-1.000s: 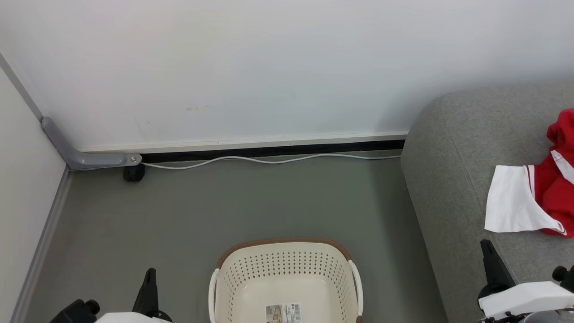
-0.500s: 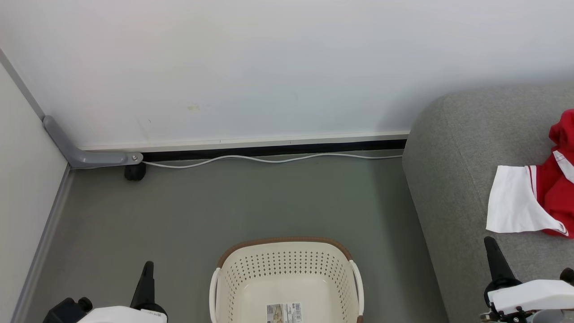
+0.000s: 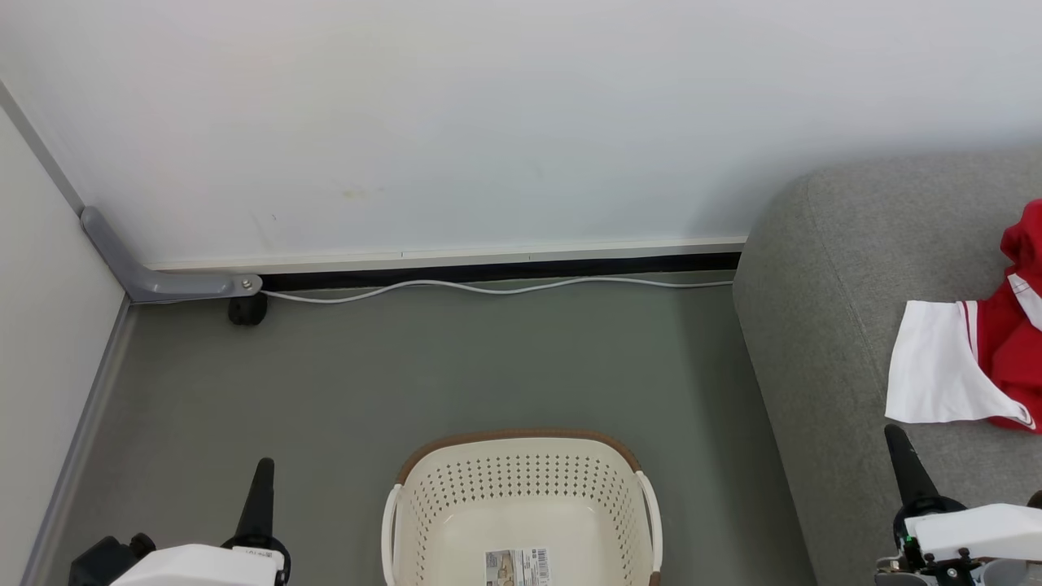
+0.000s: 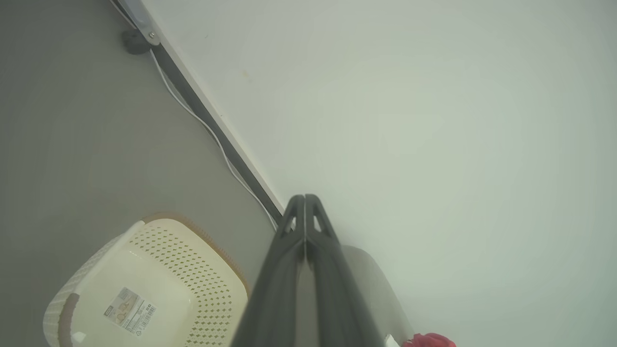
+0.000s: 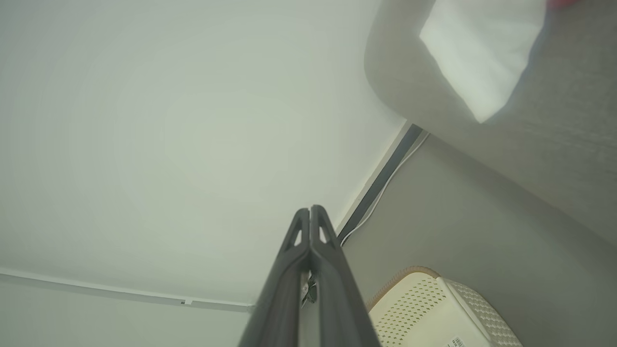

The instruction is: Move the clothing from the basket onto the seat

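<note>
The cream basket with a brown rim stands on the floor at the bottom centre, and nothing but a label sticker lies in it. It also shows in the left wrist view as the basket and in the right wrist view as the basket. Red and white clothing lies on the grey seat at the right. My left gripper is shut and holds nothing, left of the basket. My right gripper is shut and holds nothing, over the seat's front, just below the white panel.
A white wall runs along the back with a white cable on the floor at its foot. A grey bracket with a black caster sits in the left corner. Bare grey floor lies between wall and basket.
Both grippers have risen slightly in the head view, the left drifting slightly left and the right slightly right. The clothing, basket and seat stay put.
</note>
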